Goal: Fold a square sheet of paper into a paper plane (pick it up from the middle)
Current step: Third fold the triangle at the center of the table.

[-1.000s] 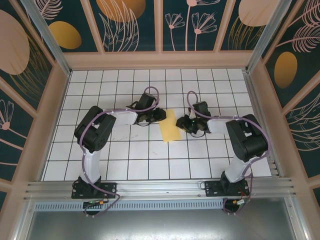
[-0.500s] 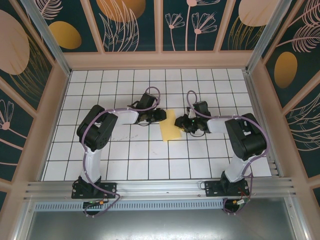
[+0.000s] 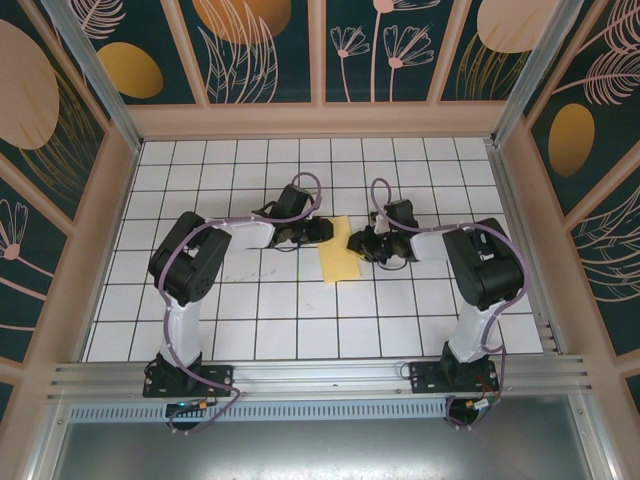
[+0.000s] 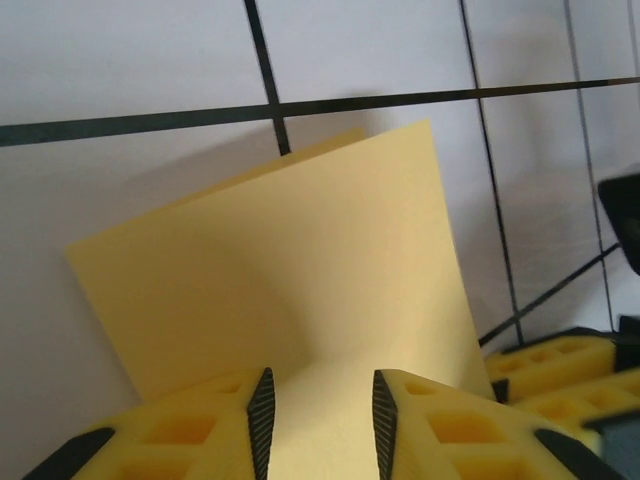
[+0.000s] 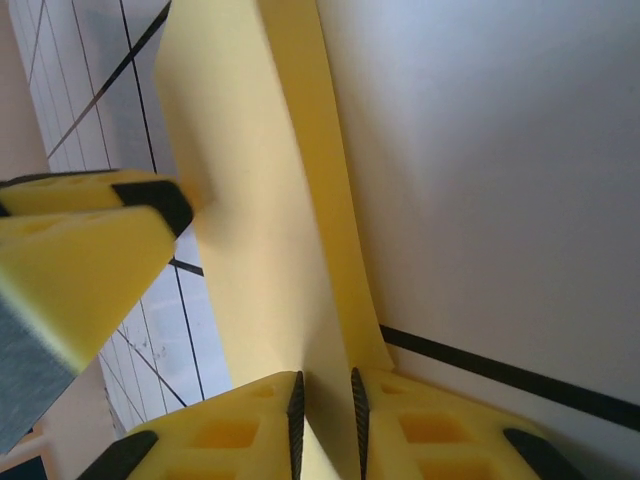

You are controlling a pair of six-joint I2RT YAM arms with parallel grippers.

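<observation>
Folded square sheet of paper (image 3: pixel 340 258) sits partly raised at mid-desk (image 3: pixel 250 320). Right gripper (image 5: pixel 325 400) is closing on its edge. Left gripper (image 4: pixel 320 400) is part-open astride it, gripping nothing. Risk: a one-sided pull skews the crease.

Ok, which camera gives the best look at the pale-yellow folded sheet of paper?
Left wrist: the pale-yellow folded sheet of paper faces the lens, its layers and edges plain. Top external shows it as a small, distant strip; right wrist sees it steeply, close up.
</observation>
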